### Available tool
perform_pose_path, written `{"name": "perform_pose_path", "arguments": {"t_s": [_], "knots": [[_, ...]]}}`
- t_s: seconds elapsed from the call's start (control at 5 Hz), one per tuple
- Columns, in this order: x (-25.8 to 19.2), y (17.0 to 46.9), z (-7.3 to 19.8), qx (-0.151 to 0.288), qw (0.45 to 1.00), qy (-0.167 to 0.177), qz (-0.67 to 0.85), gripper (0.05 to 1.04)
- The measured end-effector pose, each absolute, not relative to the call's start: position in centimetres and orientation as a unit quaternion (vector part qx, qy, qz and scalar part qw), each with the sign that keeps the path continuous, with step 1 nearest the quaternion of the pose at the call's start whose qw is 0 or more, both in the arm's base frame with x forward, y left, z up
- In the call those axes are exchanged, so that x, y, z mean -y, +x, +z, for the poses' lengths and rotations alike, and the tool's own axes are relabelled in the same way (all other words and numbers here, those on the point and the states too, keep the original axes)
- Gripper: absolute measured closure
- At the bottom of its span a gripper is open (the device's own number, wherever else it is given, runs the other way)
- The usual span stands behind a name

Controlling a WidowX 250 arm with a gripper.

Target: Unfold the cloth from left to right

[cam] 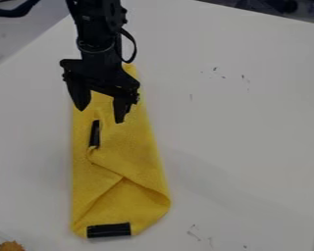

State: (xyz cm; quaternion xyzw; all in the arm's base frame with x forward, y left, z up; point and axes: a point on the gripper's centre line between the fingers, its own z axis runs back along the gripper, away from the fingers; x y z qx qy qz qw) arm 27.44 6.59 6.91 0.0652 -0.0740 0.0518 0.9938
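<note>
We see a matt, slightly rough cloth (137, 152); smoother-looking strips (109, 230) on it; a smooth, matt table (245, 137); and a gripper (100, 115) that looks like matt plastic.

The black arm (99, 24) comes in from the top edge of the view, left of the middle, and hangs almost straight down. A thin dark cable (134, 45) loops out from its right side as seen here. Below the wrist (97, 48), the hand (100, 115) points downward, its wide crosspiece (100, 77) sloping lower toward the right of the view. The two fingers stand apart with a clear gap between them, each narrowing toward its tip, the right-hand one reaching lower in the view.
</note>
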Motion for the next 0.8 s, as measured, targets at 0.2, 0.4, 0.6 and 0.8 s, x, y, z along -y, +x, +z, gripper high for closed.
{"name": "perform_pose_path", "arguments": {"t_s": [0.2, 0.4, 0.6, 0.8], "knots": [[-6.5, 27.2, 6.0, 0.062, 0.995, 0.063, 0.051, 0.084], [-6.6, 27.0, 5.0, 0.084, 0.993, 0.063, 0.051, 0.084], [-7.6, 27.2, 3.8, 0.088, 0.993, 0.060, 0.058, 0.084], [-8.5, 26.9, 2.7, 0.086, 0.993, 0.049, 0.067, 0.084]]}}
